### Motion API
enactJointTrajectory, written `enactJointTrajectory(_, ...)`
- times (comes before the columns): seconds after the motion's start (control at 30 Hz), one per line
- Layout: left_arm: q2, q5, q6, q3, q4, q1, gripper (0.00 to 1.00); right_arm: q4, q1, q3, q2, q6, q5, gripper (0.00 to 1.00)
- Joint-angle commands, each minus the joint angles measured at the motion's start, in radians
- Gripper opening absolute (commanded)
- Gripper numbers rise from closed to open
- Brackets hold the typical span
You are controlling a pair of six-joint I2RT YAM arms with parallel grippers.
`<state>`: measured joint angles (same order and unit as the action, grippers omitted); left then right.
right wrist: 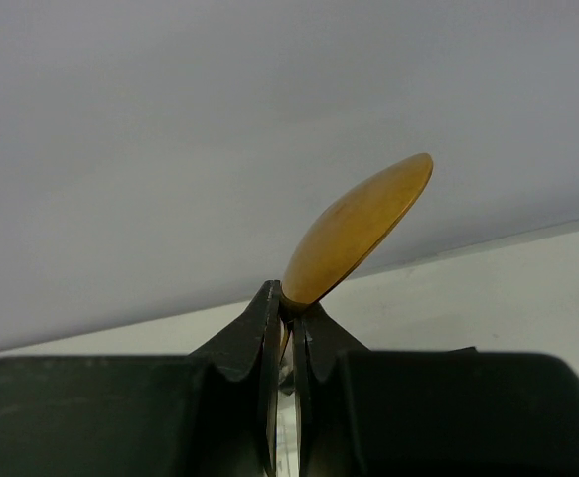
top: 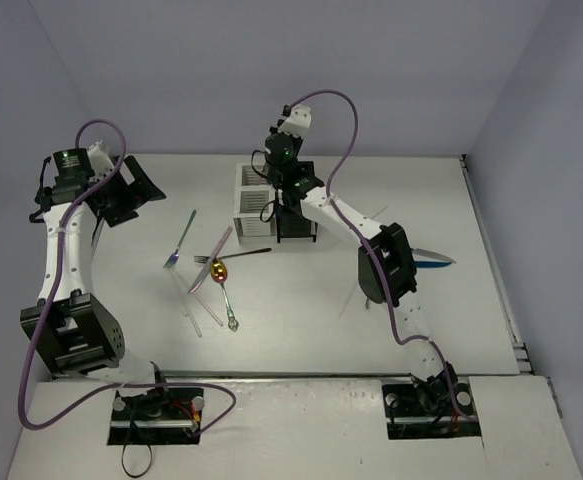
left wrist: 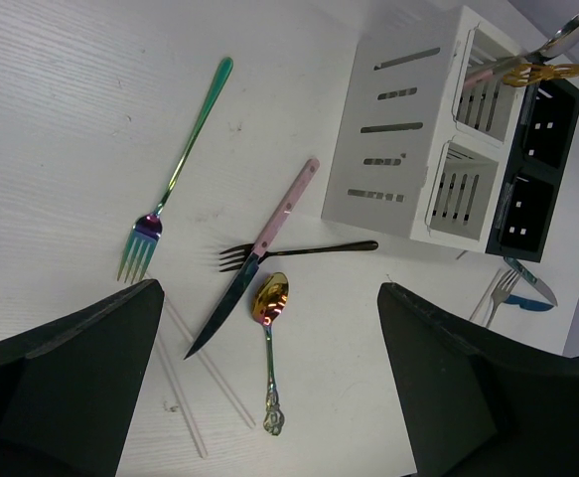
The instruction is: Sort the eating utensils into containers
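Note:
The white caddy [top: 252, 203] and black caddy [top: 296, 222] stand joined at mid-table. They also show in the left wrist view, white [left wrist: 398, 129] and black [left wrist: 537, 169], with a gold fork [left wrist: 557, 70] and other handles in the white one. My right gripper [right wrist: 289, 298] is shut on a gold spoon [right wrist: 359, 234] and sits over the caddies [top: 276, 180]. My left gripper [left wrist: 269, 397] is open and empty, high at the far left [top: 121, 195]. On the table lie a teal fork [left wrist: 175, 174], pink-handled knife [left wrist: 259, 248], black fork [left wrist: 299, 250], iridescent gold spoon [left wrist: 269, 338] and clear sticks [left wrist: 200, 388].
A blue knife [top: 433, 258] and a silver fork [left wrist: 498, 293] lie right of the caddies, beside my right arm's elbow [top: 383, 262]. Purple cables loop over both arms. Walls close the table at the back and the sides.

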<state>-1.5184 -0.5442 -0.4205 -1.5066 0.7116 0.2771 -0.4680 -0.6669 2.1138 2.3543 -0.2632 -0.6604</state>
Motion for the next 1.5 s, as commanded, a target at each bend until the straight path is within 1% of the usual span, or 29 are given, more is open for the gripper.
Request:
enactJointTrajectory(0.0,0.007,-0.002,0.006,0.006,-0.058,0.003,0.89,-0.104,-0.017,0.001,-0.052,-0.052,0.038,0.0)
enactJointTrajectory(0.23,0.01,-0.003,0.008,0.02,-0.066,0.002,0.89,-0.094,-0.034,-0.021,-0.051,-0.04,0.054,0.0)
enactJointTrajectory(0.43,0.009,-0.002,0.012,0.031,-0.07,0.003,0.89,-0.083,-0.035,-0.01,-0.006,-0.047,0.113,0.02)
enactJointTrajectory(0.5,0.008,-0.003,0.016,0.037,-0.07,0.002,0.89,-0.081,-0.039,0.002,0.014,-0.047,0.132,0.05)
enactJointTrajectory(0.53,0.007,-0.003,0.018,0.04,-0.07,0.002,0.89,-0.081,-0.04,0.006,0.019,-0.047,0.134,0.08)
enactJointTrajectory(0.57,0.007,-0.003,0.02,0.044,-0.07,0.002,0.89,-0.081,-0.04,0.009,0.024,-0.046,0.135,0.13)
enactJointTrajectory(0.7,0.007,-0.003,0.02,0.051,-0.074,0.002,0.89,-0.08,-0.04,0.011,0.025,-0.028,0.151,0.41)
enactJointTrajectory(0.73,0.007,-0.003,0.02,0.051,-0.075,0.002,0.89,-0.08,-0.04,0.011,0.022,-0.026,0.156,0.47)
enactJointTrajectory(0.83,0.012,-0.005,0.019,0.051,-0.078,0.002,0.89,-0.074,-0.042,0.003,-0.004,-0.019,0.164,0.49)
enactJointTrajectory(0.93,0.024,-0.005,0.02,0.05,-0.083,0.002,0.89,-0.061,-0.047,-0.015,-0.057,-0.002,0.187,0.49)
enactJointTrajectory(1.03,0.044,-0.001,0.03,0.052,-0.085,0.002,0.89,-0.061,-0.054,-0.063,-0.172,0.049,0.214,0.49)
enactJointTrajectory(1.13,0.069,0.007,0.05,0.057,-0.097,0.002,0.89,-0.058,-0.062,-0.163,-0.324,0.137,0.241,0.49)
enactJointTrajectory(1.27,0.105,0.014,0.097,0.078,-0.12,-0.001,0.89,-0.037,-0.048,-0.338,-0.512,0.263,0.236,0.48)
enactJointTrajectory(1.37,0.145,0.043,0.132,0.109,-0.136,-0.019,0.89,0.021,-0.02,-0.455,-0.625,0.345,0.24,0.48)
enactJointTrajectory(1.47,0.173,0.073,0.144,0.15,-0.141,-0.035,0.89,0.124,0.021,-0.565,-0.721,0.366,0.238,0.48)
